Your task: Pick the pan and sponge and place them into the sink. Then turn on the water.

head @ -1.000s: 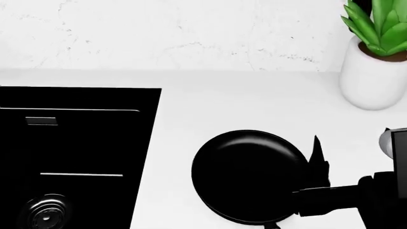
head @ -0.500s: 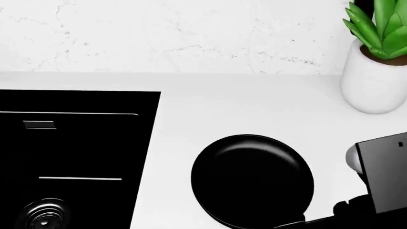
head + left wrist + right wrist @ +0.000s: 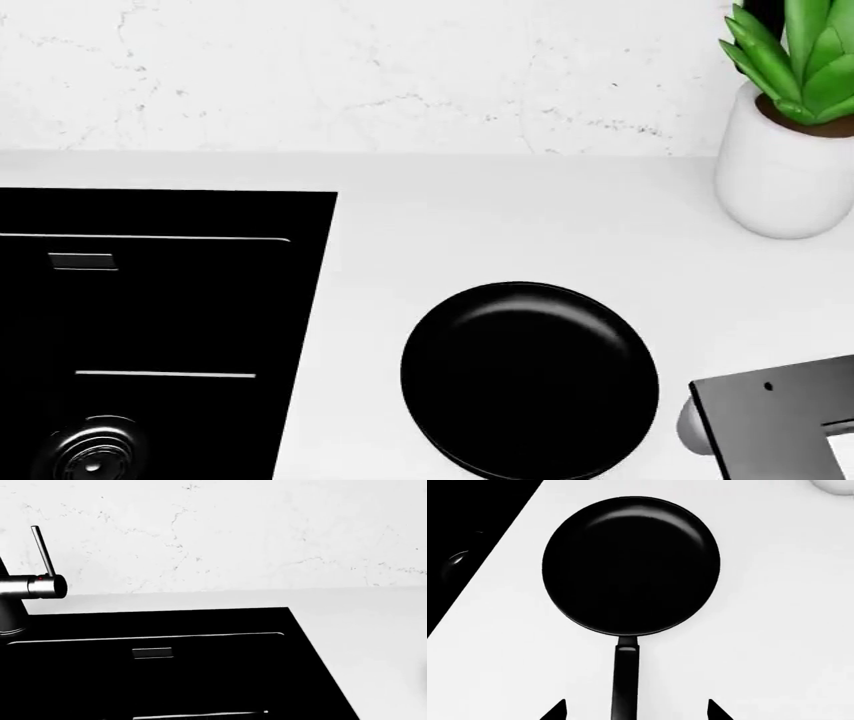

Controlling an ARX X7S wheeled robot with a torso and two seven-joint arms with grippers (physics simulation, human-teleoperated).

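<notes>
The right end effector (image 3: pixel 635 711) stands spread wide, only its two dark tips showing in the right wrist view, one on either side of the handle (image 3: pixel 625 680) of the pan (image 3: pixel 630 565), with nothing held. The left end effector is not visible, so its state cannot be told.

The pan lies flat on the white counter (image 3: pixel 774 630), directly ahead of the right end effector, with the sink (image 3: pixel 160 300) off to its side and apart from it. The sponge appears in no view.

The likely trouble is the thin handle: a closure that lands off centre could push it sideways and spin the pan on the smooth counter, or grip it so near the end that the bowl sags and slips when lifted.

The pan's long axis runs from bowl through handle, and the handle points straight back between the tips.
</notes>
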